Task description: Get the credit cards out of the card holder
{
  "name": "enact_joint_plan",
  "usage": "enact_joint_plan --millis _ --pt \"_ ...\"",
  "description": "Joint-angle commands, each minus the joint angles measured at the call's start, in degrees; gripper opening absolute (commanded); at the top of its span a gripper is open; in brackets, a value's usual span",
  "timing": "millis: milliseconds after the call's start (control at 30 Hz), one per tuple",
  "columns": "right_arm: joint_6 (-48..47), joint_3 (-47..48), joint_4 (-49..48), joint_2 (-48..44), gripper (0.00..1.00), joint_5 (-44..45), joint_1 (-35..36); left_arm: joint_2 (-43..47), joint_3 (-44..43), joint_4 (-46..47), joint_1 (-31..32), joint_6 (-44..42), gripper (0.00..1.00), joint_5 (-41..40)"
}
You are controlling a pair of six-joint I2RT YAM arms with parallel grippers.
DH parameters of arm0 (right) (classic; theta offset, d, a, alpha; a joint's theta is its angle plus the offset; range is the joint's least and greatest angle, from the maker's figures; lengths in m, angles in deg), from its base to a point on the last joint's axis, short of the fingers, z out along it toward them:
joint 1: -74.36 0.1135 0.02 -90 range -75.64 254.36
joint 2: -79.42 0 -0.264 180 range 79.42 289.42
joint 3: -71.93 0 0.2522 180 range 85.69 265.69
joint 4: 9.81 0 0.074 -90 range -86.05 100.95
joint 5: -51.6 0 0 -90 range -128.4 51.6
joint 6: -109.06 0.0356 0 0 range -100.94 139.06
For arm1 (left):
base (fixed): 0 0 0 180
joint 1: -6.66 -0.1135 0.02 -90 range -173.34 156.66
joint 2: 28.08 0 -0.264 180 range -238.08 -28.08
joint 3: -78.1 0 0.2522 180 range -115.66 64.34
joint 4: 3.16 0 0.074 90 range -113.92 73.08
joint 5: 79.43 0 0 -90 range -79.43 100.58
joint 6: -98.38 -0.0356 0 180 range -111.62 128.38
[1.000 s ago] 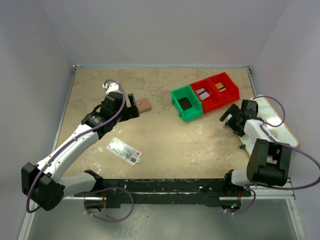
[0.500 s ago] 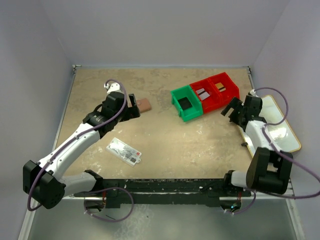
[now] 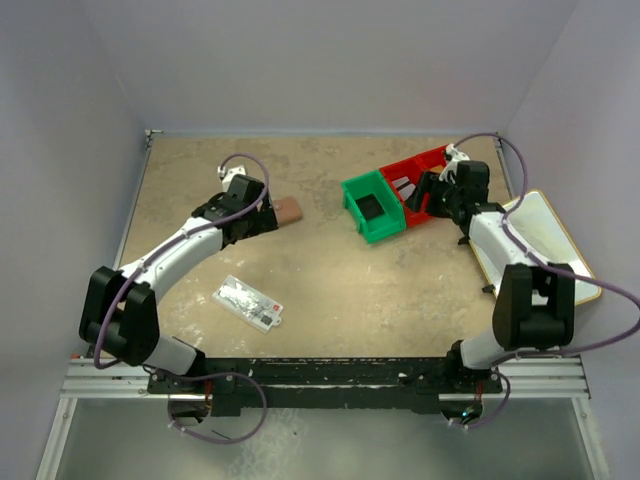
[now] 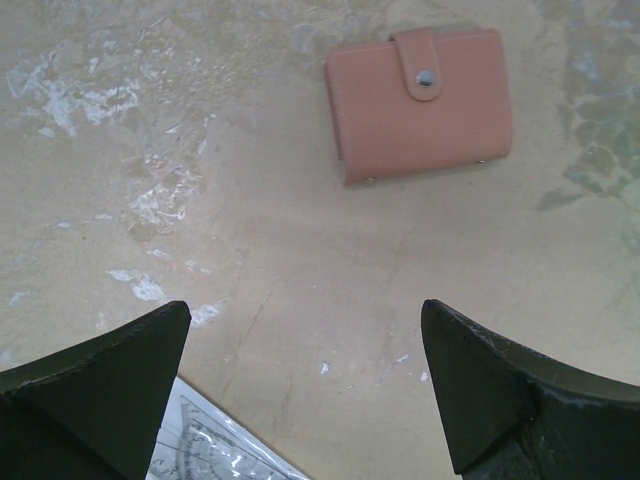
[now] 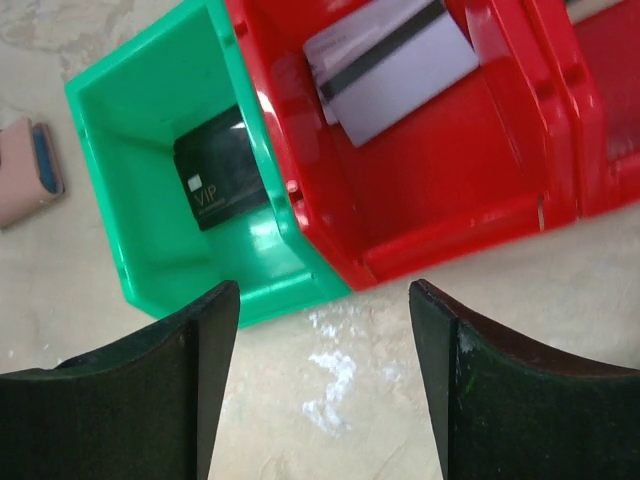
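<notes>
The card holder (image 4: pixel 420 100) lies shut and snapped on the table, reddish-brown, also seen from above (image 3: pixel 288 210) and at the left edge of the right wrist view (image 5: pixel 25 170). My left gripper (image 4: pixel 305 320) hovers open just short of it, nothing between its fingers (image 3: pixel 266 214). A black credit card (image 5: pixel 215 180) lies in the green bin (image 5: pixel 150 90). A white striped card (image 5: pixel 390 65) lies in the red bin (image 5: pixel 450 180). My right gripper (image 5: pixel 325 290) stands open and empty above the table, at the front of these bins (image 3: pixel 425 192).
A second red bin (image 3: pixel 447 170) to the right of the first holds another card. A clear packet with a red mark (image 3: pixel 248 302) lies near the left front, its corner by my left finger (image 4: pixel 200 450). A white tray (image 3: pixel 545 250) sits at the right edge.
My right arm swung from over the white tray up and left to the bins. The left arm's elbow shifted inward while its gripper stayed beside the card holder.
</notes>
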Motion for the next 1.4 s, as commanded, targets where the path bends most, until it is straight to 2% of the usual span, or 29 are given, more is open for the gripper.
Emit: enact_joint_plan --millis 0,300,500,800,1000,1367 --pt "-7.64 10.71 1.68 5.96 0.70 0.55 2.81 -0.25 -2.30 1.11 -1.41 -0.10 0.96 3.75" --pt "-11.48 19.39 5.90 16.31 0.67 4.58 7.62 4.95 7.72 6.89 0.37 6.52 0.93 20.46" --pt "-11.74 21.80 7.40 20.79 0.64 6.40 10.55 8.78 14.73 8.65 6.78 11.10 0.91 20.98" --pt "-8.26 24.04 7.85 23.85 0.63 8.13 17.82 12.72 23.05 12.61 9.89 16.31 0.89 22.95" --pt "-4.40 27.88 8.56 27.25 0.62 11.52 22.74 13.13 28.48 15.47 10.37 21.22 0.88 20.09" --pt "-1.26 34.43 10.11 31.19 0.61 14.01 28.63 12.86 35.17 12.14 8.69 26.83 0.85 6.96"
